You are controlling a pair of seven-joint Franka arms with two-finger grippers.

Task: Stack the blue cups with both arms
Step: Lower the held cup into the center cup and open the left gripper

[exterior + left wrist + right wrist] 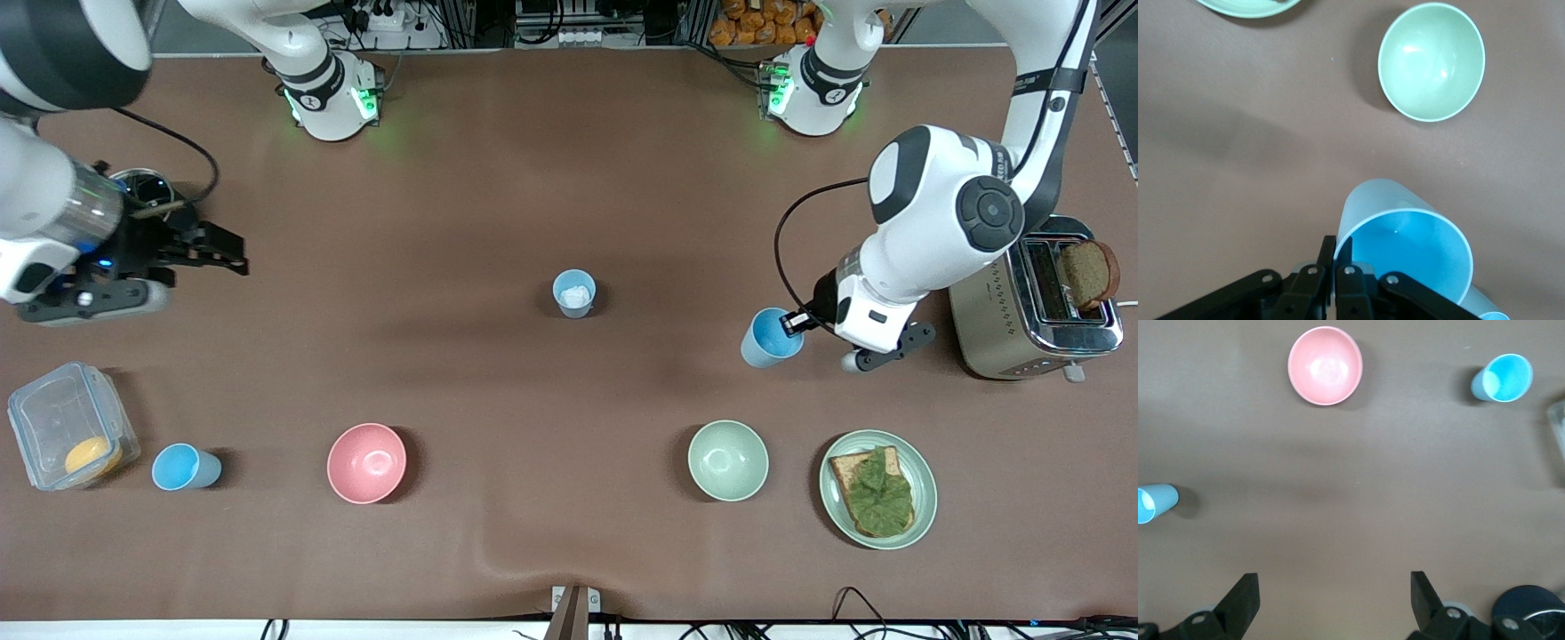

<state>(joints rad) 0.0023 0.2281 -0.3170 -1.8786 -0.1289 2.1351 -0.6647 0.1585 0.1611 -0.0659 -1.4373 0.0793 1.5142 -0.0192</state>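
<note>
Three blue cups show. My left gripper (pixel 794 324) is shut on the rim of one blue cup (pixel 769 338) and holds it tilted, high over the table beside the toaster; in the left wrist view the fingers (pixel 1339 245) pinch the cup's wall (pixel 1405 250). A second blue cup (pixel 573 293), with something white inside, stands at the table's middle (pixel 1155 503). A third blue cup (pixel 182 467) stands beside the clear container (pixel 1501 378). My right gripper (pixel 222 253) is open and empty over the right arm's end of the table (pixel 1335 600).
A pink bowl (pixel 366 462) and a pale green bowl (pixel 727 460) stand near the front camera. A plate (pixel 925 498) with lettuce toast, a toaster (pixel 1031 302) with bread, a clear container (pixel 67 427) and a metal tin (pixel 147 187) stand toward the table's ends.
</note>
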